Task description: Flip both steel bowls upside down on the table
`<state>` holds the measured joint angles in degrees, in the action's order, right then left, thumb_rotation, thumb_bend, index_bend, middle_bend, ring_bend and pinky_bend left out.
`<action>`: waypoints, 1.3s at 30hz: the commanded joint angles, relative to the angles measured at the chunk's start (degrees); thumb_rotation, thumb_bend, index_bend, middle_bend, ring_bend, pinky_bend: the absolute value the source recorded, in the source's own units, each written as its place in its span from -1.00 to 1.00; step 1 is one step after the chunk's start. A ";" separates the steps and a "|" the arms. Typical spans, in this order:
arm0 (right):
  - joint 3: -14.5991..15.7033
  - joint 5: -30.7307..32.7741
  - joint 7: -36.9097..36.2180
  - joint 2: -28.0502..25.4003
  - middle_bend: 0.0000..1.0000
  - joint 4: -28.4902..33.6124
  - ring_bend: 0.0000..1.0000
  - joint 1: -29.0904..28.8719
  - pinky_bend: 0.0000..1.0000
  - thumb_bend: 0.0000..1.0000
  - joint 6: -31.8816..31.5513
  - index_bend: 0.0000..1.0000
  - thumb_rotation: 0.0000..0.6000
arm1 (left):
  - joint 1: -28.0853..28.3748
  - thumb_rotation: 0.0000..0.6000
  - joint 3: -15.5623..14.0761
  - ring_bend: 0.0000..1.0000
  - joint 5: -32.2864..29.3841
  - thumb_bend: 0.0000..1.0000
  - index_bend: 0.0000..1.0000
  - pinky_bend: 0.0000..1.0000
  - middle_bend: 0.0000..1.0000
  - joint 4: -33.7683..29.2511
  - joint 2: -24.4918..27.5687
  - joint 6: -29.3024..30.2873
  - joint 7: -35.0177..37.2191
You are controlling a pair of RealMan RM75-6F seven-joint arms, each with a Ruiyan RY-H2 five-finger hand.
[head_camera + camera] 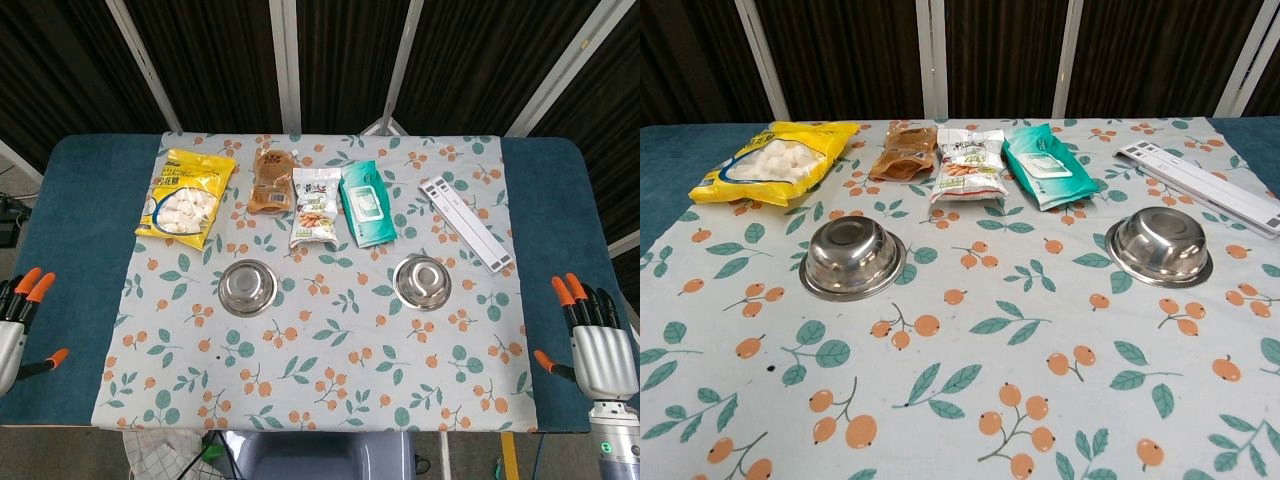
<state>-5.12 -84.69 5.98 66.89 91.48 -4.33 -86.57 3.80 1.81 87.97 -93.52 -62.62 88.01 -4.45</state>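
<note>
Two steel bowls stand on the flowered cloth. The left bowl [248, 287] [852, 259] and the right bowl [422, 282] [1158, 247] both look rim-down in the chest view, with the flat base on top. My left hand [18, 322] hovers at the table's left edge, fingers spread and holding nothing, well to the left of the left bowl. At the right edge my right hand [592, 340] is also open-fingered and empty, well clear of the right bowl. Neither hand shows in the chest view.
Along the far side lie a yellow bag of white sweets [186, 197] [775, 160], a brown pouch [268, 182], a snack packet [314, 207], a green wipes pack [366, 203] and a white slotted strip [465, 222]. The cloth [330, 380] covers a blue table.
</note>
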 commanded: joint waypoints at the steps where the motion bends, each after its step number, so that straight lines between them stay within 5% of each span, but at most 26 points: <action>1: 0.02 0.03 -0.03 0.01 -1.00 0.04 -0.88 0.04 -0.88 -0.89 0.01 -0.84 1.00 | 0.00 1.00 0.08 -1.00 -0.18 -0.69 -0.91 -0.94 -1.00 0.01 -0.05 -0.05 -0.26; 15: 0.34 0.57 -4.18 0.03 -0.89 1.30 -0.82 -0.21 -0.88 -0.89 1.84 -0.76 1.00 | -0.05 1.00 0.08 -1.00 1.23 -0.69 -0.91 -0.94 -1.00 0.16 0.11 1.01 0.56; 22: 0.57 1.39 -8.14 -0.98 -0.89 3.29 -0.79 -4.56 -0.88 -0.89 10.88 -0.73 1.00 | -0.03 1.00 -0.84 -1.00 3.94 -0.69 -0.90 -0.94 -1.00 1.99 -0.60 1.82 2.46; 39: -8.36 21.01 7.67 4.91 -0.99 6.13 -0.83 -22.63 -0.88 -0.90 31.91 -0.77 1.00 | -0.14 1.00 -0.09 -1.00 0.44 -0.69 -0.91 -0.94 -1.00 1.08 -0.59 0.30 0.48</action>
<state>-12.12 -66.95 11.02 70.03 98.18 -24.43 -57.07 3.68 1.70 88.42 -92.45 -63.22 88.30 -3.98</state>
